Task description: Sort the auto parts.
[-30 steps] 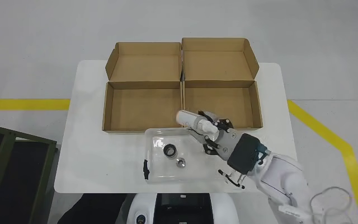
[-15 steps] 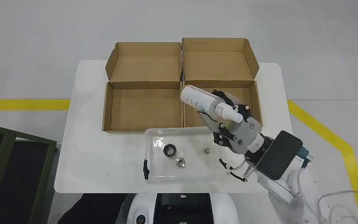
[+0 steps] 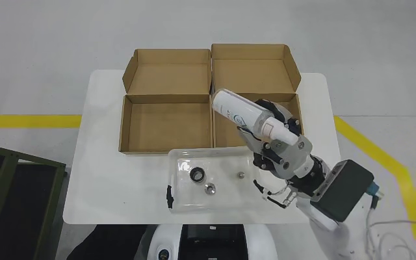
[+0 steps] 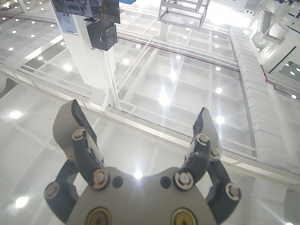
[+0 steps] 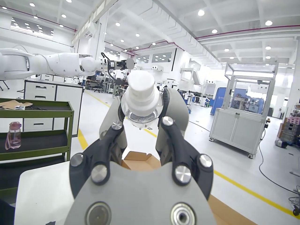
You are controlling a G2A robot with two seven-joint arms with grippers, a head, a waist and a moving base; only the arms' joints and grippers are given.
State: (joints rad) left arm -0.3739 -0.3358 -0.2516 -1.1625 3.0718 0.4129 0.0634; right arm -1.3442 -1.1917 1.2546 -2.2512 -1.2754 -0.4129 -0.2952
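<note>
My right gripper (image 3: 255, 122) is shut on a white bottle (image 3: 231, 107) and holds it tilted in the air over the near part of the right cardboard box (image 3: 227, 133). In the right wrist view the bottle's cap end (image 5: 140, 83) points back toward the camera, and both fingers press its clear shoulder. A metal ring (image 3: 197, 174), a nut (image 3: 210, 189) and a small round part (image 3: 240, 174) lie in the clear plastic tray (image 3: 175, 195). My left gripper (image 4: 139, 108) is open and holds nothing, pointing up at the ceiling.
The left cardboard box (image 3: 166, 127) stands open beside the right one, both with lids folded back. The tray sits at the table's (image 3: 104, 162) near edge, just in front of the boxes. A green shelf cart (image 3: 26, 195) stands off the table's left side.
My right arm has lifted the bottle from above the tray's far edge, carrying it up and back over the right box. The wrist has swung out toward the right.
</note>
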